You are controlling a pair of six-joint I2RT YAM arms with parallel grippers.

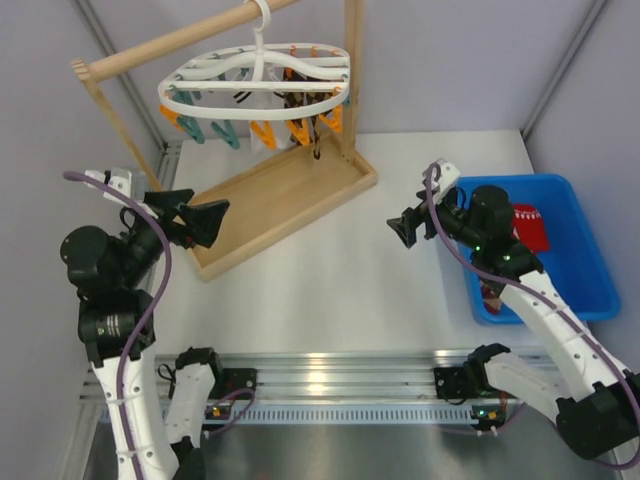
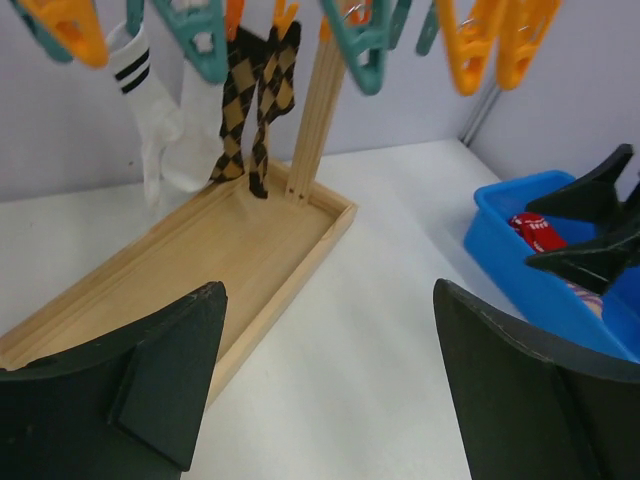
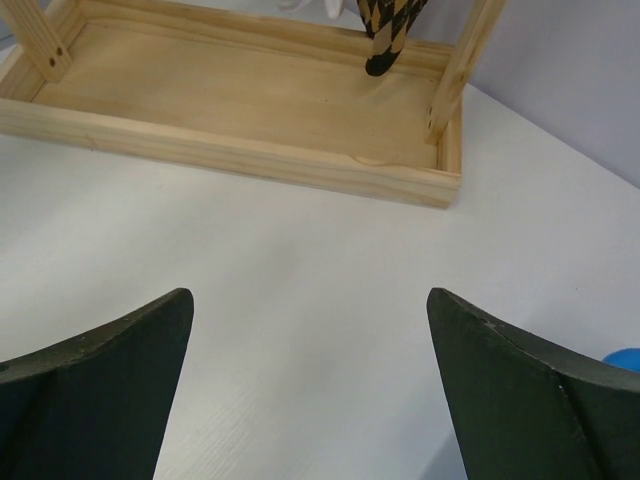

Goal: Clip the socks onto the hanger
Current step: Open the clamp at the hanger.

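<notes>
Overhead, white plastic oval hanger (image 1: 261, 60), soft argyle socks (image 2: 245, 110) under orange clips (image 2: 233, 15).

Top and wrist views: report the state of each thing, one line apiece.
Hanger: hooked on the rod, most clips free.
Argyle socks: hanging from clips.
White sock: hanging from a clip.
Red sock: lying in the bin, unclipped.
Left pincer: open, empty.
Right pincer: open, empty.
</notes>
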